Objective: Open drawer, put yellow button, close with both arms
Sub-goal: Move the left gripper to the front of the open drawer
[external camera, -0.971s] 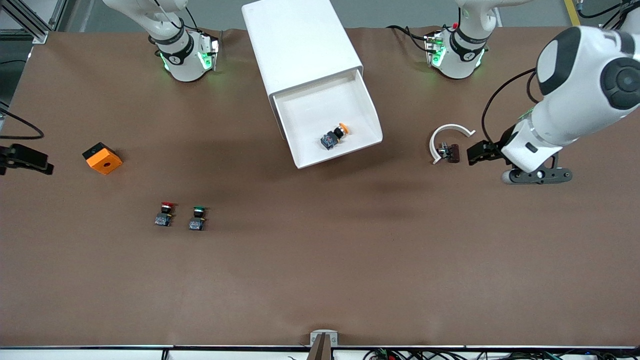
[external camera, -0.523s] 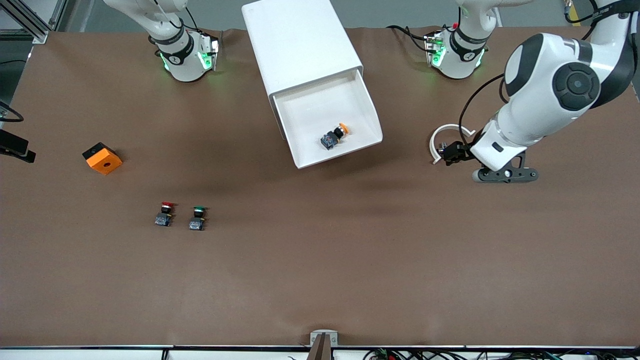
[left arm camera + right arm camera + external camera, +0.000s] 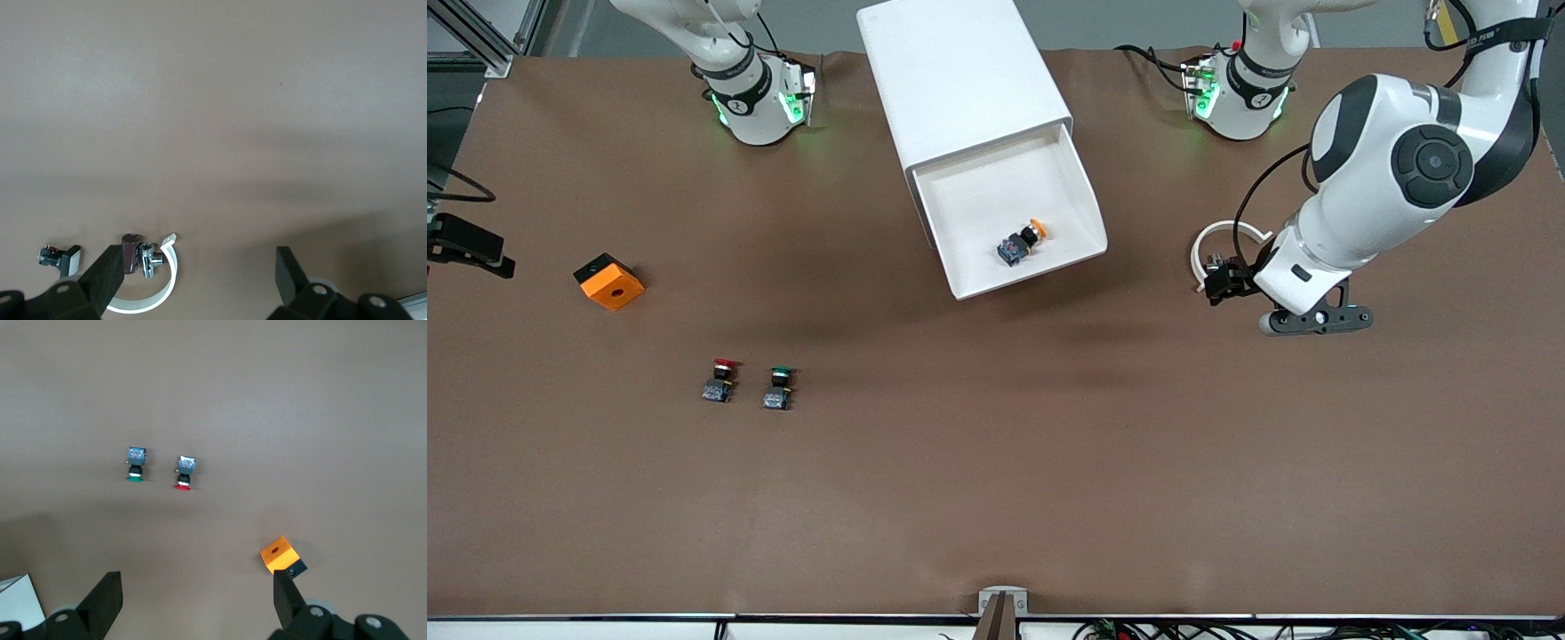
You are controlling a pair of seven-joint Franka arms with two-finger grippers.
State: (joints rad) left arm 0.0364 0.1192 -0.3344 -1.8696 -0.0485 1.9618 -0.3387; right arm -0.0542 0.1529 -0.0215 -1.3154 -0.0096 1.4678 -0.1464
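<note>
With the yellow button (image 3: 1024,240) already lying in the pulled-out drawer (image 3: 1009,218), my left gripper (image 3: 1221,280) hangs open and empty toward the left arm's end of the table, beside the drawer front I must push shut; my right gripper (image 3: 197,603), also open, waits well apart.

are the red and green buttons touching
Apart. The right wrist view shows bare table between the red button and the green button; the front view shows the same gap.
</note>
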